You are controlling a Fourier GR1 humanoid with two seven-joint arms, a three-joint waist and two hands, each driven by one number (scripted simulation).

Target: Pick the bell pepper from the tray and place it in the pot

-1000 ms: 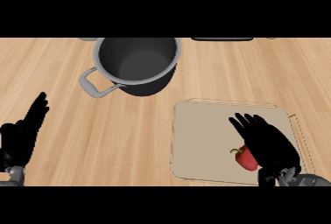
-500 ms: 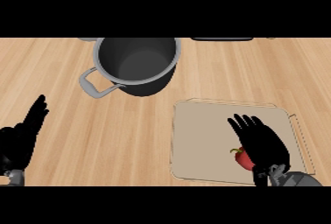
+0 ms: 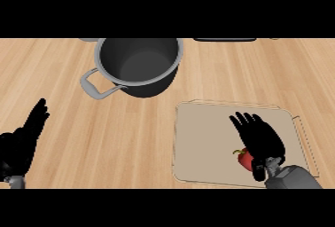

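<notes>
Pale wood-grain bench [image 3: 78, 115] fills the view, with the beige tray [image 3: 203, 146] at the lower right and the grey pot [image 3: 138, 62] standing well apart from it, further back and to the left, 1 looped handle turned toward the near left.

The step in hand looks like the approach to the pick. The right hand [image 3: 259, 138] hovers over the tray with its fingers stretched out straight and spread, holding nothing. The red bell pepper [image 3: 244, 159] lies on the tray near its front edge, partly hidden under the heel of that hand, its green stem poking out to the left. I cannot tell whether the palm touches it.

Next, by my judgement, the fingers need to curl round the pepper before any lift and carry across to the pot.

The pot shows only a dark bare inside. The left hand [image 3: 20, 146] rests open at the lower left edge.
</notes>
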